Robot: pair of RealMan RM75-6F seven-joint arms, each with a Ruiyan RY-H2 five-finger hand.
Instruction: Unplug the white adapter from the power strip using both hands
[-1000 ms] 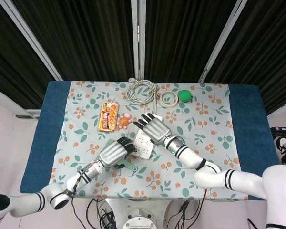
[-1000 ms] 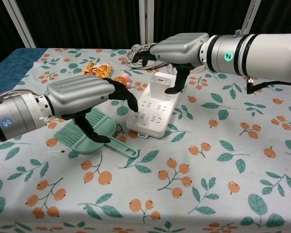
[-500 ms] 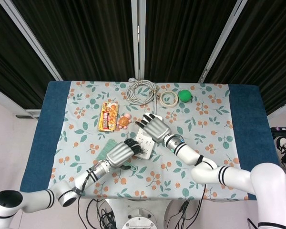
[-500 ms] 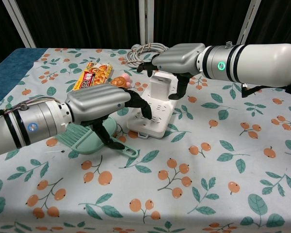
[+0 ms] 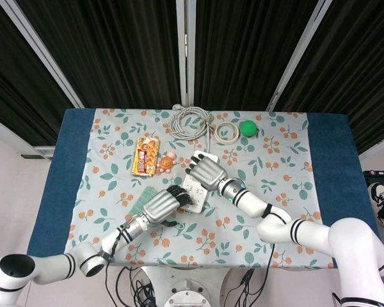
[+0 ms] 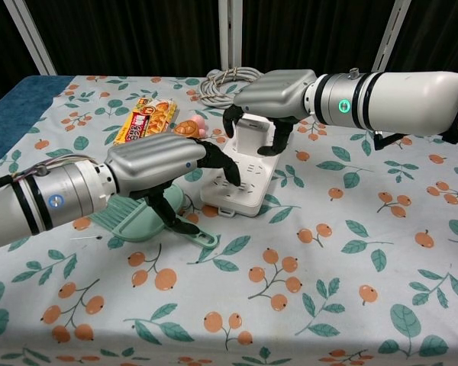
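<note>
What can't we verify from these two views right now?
- Left hand: its fingertips reach the strip, but actual pressing contact is unclear.
- Green brush and dustpan: partly hidden under the left hand.
- Snack pack: label too small to read.

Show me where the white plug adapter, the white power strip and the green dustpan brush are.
white plug adapter (image 6: 253,131): chest view, its front face between the fingers.
white power strip (image 6: 240,191): chest view, bare top near the front end.
green dustpan brush (image 6: 133,217): chest view, the pan.
</note>
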